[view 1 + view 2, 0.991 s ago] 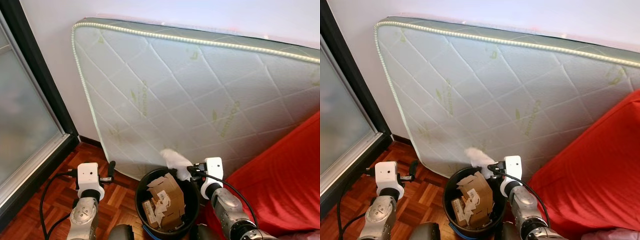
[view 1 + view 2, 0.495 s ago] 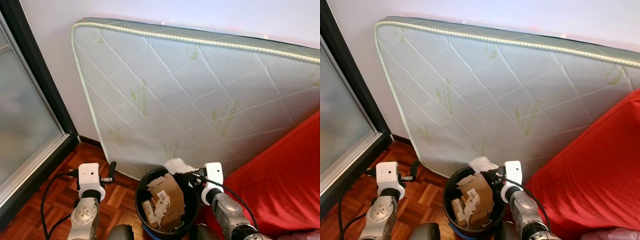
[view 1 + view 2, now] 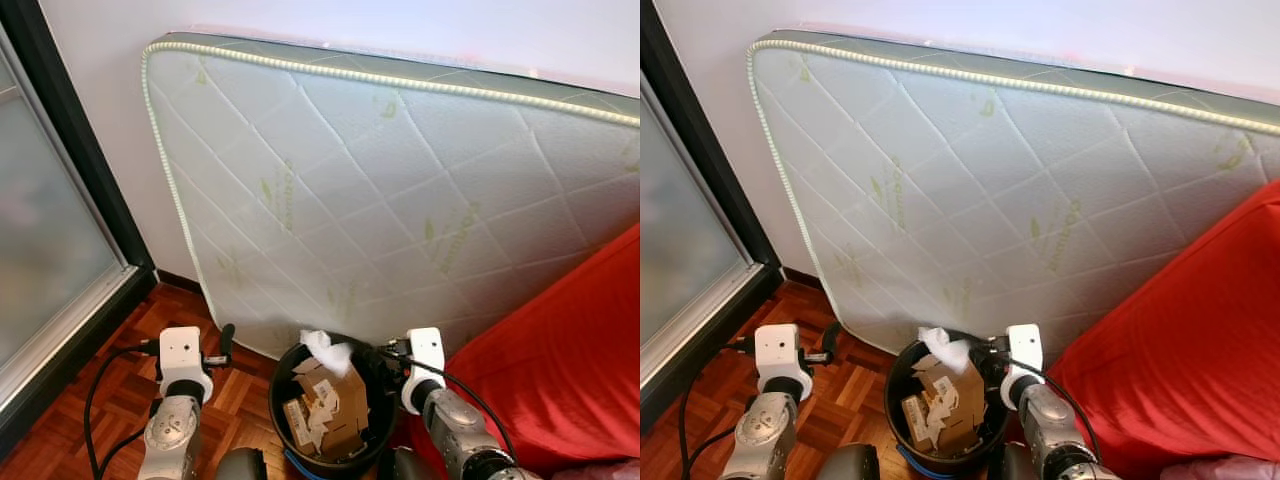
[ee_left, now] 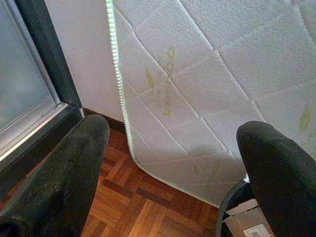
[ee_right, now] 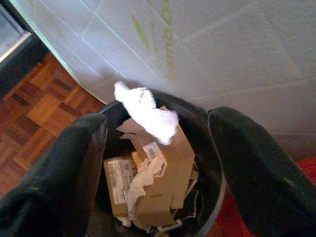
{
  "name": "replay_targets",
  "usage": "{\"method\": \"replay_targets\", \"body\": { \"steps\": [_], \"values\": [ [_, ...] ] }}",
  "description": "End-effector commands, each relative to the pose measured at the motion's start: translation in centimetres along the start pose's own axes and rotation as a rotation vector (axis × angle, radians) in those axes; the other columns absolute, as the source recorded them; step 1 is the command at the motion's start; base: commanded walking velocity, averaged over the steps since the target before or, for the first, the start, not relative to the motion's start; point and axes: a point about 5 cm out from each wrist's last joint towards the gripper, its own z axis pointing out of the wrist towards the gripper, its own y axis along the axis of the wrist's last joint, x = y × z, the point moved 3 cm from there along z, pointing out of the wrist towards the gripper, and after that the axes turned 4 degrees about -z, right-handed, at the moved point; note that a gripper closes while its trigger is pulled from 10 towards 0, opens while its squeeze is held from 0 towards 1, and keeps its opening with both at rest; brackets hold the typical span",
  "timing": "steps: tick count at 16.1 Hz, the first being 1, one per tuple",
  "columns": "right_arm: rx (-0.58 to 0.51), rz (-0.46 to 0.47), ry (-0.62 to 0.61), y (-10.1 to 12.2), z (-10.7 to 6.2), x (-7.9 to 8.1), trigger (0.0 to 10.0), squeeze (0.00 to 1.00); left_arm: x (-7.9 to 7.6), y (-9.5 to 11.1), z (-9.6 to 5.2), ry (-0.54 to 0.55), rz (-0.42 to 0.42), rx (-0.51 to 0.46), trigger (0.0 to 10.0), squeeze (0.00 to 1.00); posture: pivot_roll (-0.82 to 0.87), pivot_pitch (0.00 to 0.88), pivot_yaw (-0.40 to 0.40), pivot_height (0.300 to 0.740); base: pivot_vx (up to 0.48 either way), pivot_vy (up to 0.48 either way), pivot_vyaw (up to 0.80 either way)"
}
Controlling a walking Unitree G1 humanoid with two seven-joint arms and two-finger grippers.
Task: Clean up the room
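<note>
We stand over a black bin on parquet floor, in front of a white mattress leaning on the wall, with a red sofa to our right. Our right gripper hovers at the bin's right rim, fingers spread wide and holding nothing. A crumpled white tissue sits just beyond it on top of the cardboard scraps, seemingly loose at the bin's far edge. Our left gripper waits left of the bin, also wide open and empty. The right arm is nearer the tissue.
</note>
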Motion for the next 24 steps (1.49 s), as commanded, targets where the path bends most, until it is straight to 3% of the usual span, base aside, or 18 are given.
{"method": "replay_targets", "body": {
  "steps": [1, 3, 4, 5, 11, 17, 21, 24],
  "values": [
    [0.045, -0.004, -0.018, -1.0, -0.3, -0.4, 10.0, 1.0, 0.0, 0.1, 0.0, 0.014, -0.01, -0.001, 10.0, 0.0, 0.09, 0.041, -0.081, 0.625, 0.0, 0.0, 0.0],
    [0.079, -0.005, -0.073, -2.1, -0.9, -1.4, 10.0, 1.0, 0.1, 0.0, 0.0, 0.017, -0.012, 0.004, 10.0, 0.0, 0.09, 0.039, -0.082, 0.625, 0.0, 0.0, 0.0],
    [0.097, 0.006, -0.103, -2.7, -1.3, -2.1, 10.0, 0.07, 0.2, -0.1, 0.0, 0.022, -0.017, 0.009, 10.0, 0.0, 0.09, 0.036, -0.081, 0.625, 0.0, 0.0, 0.0],
    [0.111, 0.018, -0.129, -3.3, -1.7, -2.6, 10.0, 0.0, 0.3, -0.2, 0.1, 0.026, -0.024, 0.02, 10.0, 0.0, 0.09, 0.032, -0.081, 0.625, 0.0, 0.0, 0.0],
    [0.106, 0.125, -0.295, -4.7, -3.7, -6.0, 10.0, 0.0, 1.8, -1.9, 0.0, 0.068, -0.041, 0.125, 10.0, 0.0, 0.07, 0.0, -0.071, 0.64, 0.0, 0.0, 0.0],
    [0.185, 0.149, -0.344, -7.3, -5.0, -6.3, 10.0, 0.0, 1.6, -4.7, -0.7, 0.048, -0.007, 0.293, 10.0, 0.0, 0.05, 0.0, -0.049, 0.68, 0.0, 0.0, 0.0],
    [0.271, 0.176, -0.394, -10.0, -6.9, -6.9, 10.0, 0.0, 2.8, -7.2, -2.3, 0.105, -0.026, 0.44, 10.0, 0.0, 0.04, 0.0, -0.03, 0.735, 0.0, 0.0, 0.0],
    [0.278, 0.179, -0.394, -10.1, -6.8, -6.7, 10.0, 0.0, 2.9, -8.2, -3.1, 0.112, 0.003, 0.506, 10.0, 0.0, 0.03, 0.0, -0.027, 0.74, 0.0, 0.0, 0.0]
  ]
}}
